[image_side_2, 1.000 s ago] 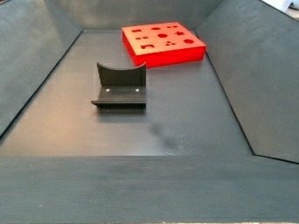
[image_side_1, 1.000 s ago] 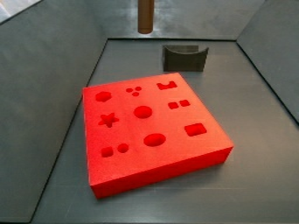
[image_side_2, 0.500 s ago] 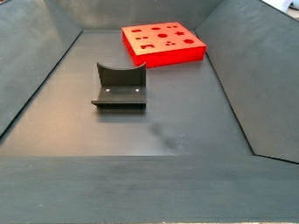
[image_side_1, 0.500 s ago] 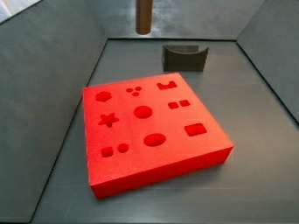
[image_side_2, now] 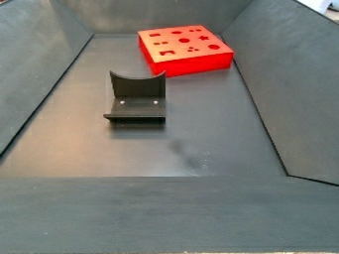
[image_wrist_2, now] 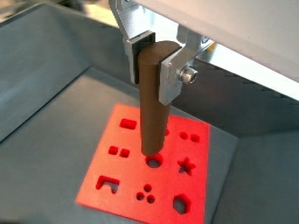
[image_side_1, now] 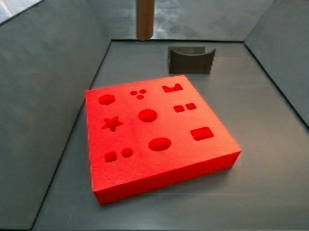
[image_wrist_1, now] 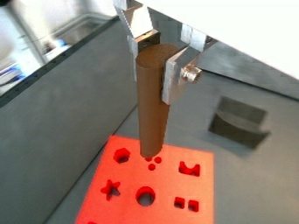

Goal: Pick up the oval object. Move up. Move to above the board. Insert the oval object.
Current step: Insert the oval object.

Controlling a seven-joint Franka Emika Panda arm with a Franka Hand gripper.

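Observation:
My gripper [image_wrist_1: 158,66] is shut on the oval object [image_wrist_1: 152,114], a tall slim brown peg that hangs straight down between the silver fingers. Both wrist views show this; the gripper [image_wrist_2: 158,66] and the peg [image_wrist_2: 152,122] are high above the board [image_wrist_1: 205,187]. The board is a flat bright red block with shaped holes, and it also shows in the wrist view [image_wrist_2: 128,171]. In one wrist view the peg's lower end overlaps the three small round holes, in the other a larger round hole. In a side view only the peg's lower end [image_side_1: 145,20] shows, well above the board [image_side_1: 169,176]. The gripper is out of that view.
The dark fixture [image_side_1: 191,60] stands on the grey floor behind the board, and it also shows in a wrist view [image_wrist_1: 239,121]. In a side view the fixture [image_side_2: 135,99] stands mid-floor with the board [image_side_2: 185,62] beyond it. Sloped grey walls enclose the floor.
In the side view the peg's lower end has shifted slightly left and hangs a little lower in the picture. Board and fixture have not moved.

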